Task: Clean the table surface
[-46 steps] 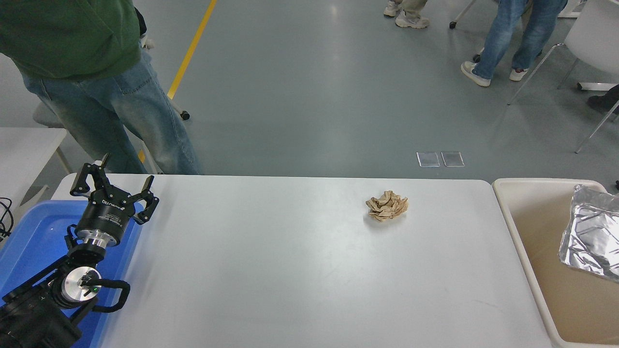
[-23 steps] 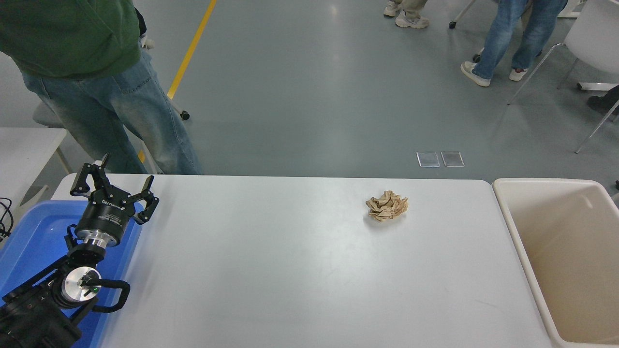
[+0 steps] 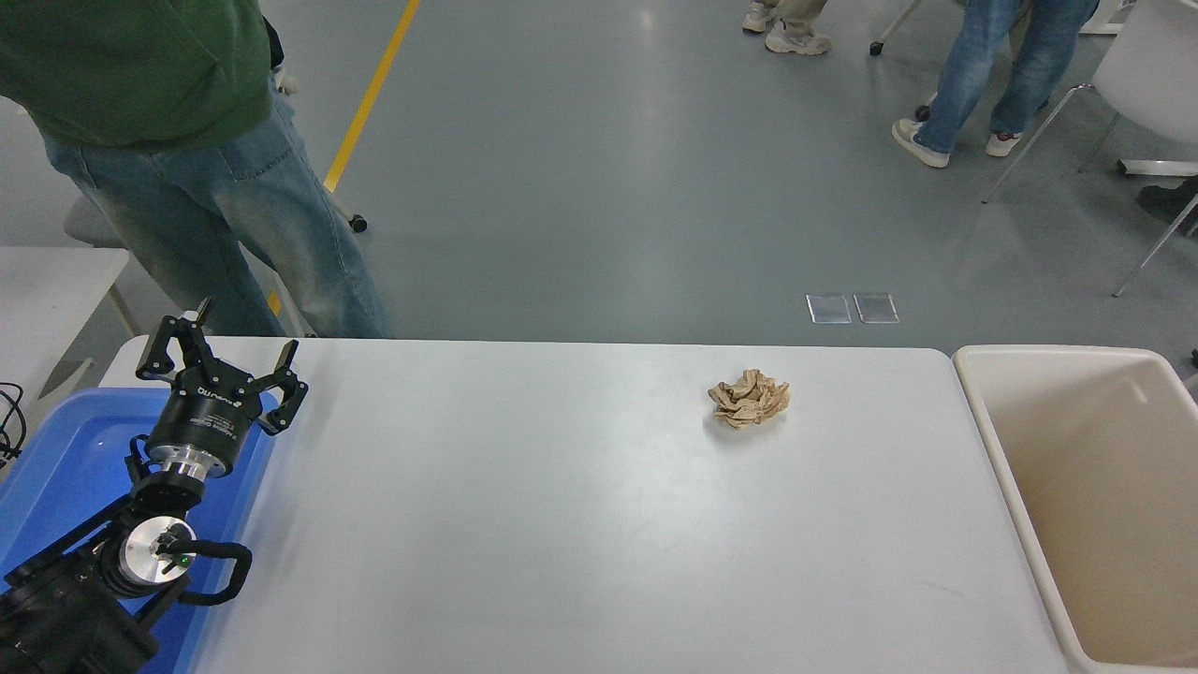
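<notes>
Head view: the worktop (image 3: pixel 562 524) fills the lower frame. A crumpled brown paper ball (image 3: pixel 749 399) lies at its two o'clock, near the beige tub (image 3: pixel 992 449) at three, likely its destination. Left claw (image 3: pixel 223 367) waits at nine over the blue bin (image 3: pixel 56 449), fingers spread, empty; right arm unseen

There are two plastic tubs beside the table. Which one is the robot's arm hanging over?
The blue tub at the table's left end. The left gripper sits over its far right corner, fingers spread. The beige tub at the right end has no arm near it.
</notes>
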Controlling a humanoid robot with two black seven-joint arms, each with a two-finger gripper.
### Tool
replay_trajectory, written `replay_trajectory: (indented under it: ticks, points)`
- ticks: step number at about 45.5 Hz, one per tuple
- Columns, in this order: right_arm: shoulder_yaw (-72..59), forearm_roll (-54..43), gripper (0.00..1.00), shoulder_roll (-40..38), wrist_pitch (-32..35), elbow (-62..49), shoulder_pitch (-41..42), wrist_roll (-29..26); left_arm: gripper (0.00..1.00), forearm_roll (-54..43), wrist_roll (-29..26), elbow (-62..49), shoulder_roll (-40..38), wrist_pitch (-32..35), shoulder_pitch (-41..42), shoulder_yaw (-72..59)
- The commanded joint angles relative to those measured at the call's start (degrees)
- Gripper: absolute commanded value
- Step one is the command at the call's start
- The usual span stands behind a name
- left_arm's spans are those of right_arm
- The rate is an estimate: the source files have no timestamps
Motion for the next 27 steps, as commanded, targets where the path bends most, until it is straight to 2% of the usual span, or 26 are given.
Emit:
replay_trajectory:
  ticks: [1,5,17,27]
  points:
    - [0.63,9.52,1.00,-0.42,0.48,0.01,0.19,-1.64,0.99,0.00,0.00,0.00,0.00,0.00,0.00,0.00]
    - [0.89,14.71,1.00,-1.21,1.09,0.10,0.18,-3.40,0.99,0.00,0.00,0.00,0.00,0.00,0.00,0.00]
    - [6.77,18.24,1.00,-1.30,2.85,0.10,3.52,-9.81,0.99,0.00,0.00,0.00,0.00,0.00,-0.09,0.00]
    - [21.79,18.42,1.00,-2.79,7.33,1.06,5.46,-11.14,0.99,0.00,0.00,0.00,0.00,0.00,-0.09,0.00]
